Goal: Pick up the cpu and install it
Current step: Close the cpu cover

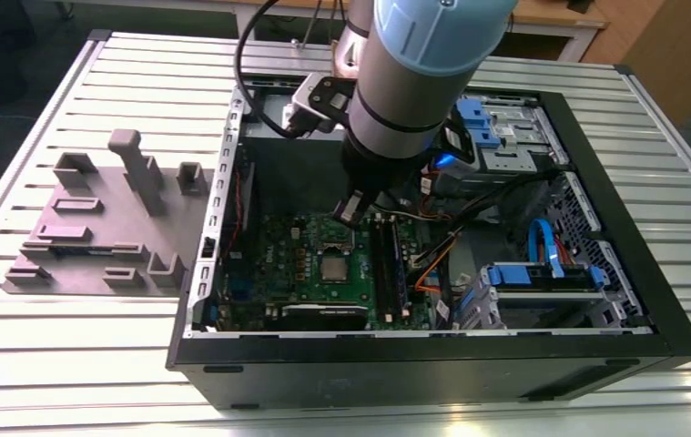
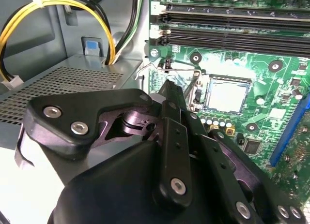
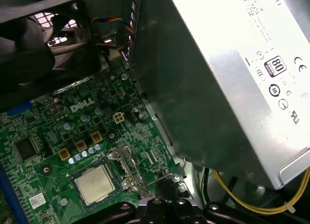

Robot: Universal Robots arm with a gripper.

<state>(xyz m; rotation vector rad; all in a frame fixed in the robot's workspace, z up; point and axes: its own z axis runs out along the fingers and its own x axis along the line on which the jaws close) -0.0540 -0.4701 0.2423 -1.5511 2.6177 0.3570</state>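
Exterior view, cpu [image 1: 337, 268] seated in motherboard [image 1: 284, 250] socket; claw [image 1: 354, 210] above it, closed, empty

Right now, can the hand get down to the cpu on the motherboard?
Probably yes. The cpu lies uncovered on the motherboard, the hand is close beside it, and nothing stands between them.

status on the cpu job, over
Gripper inside the case, above the motherboard, beside the socket. Cpu lying flat in the socket, also visible in the second wrist view. Nothing on top of the cpu.
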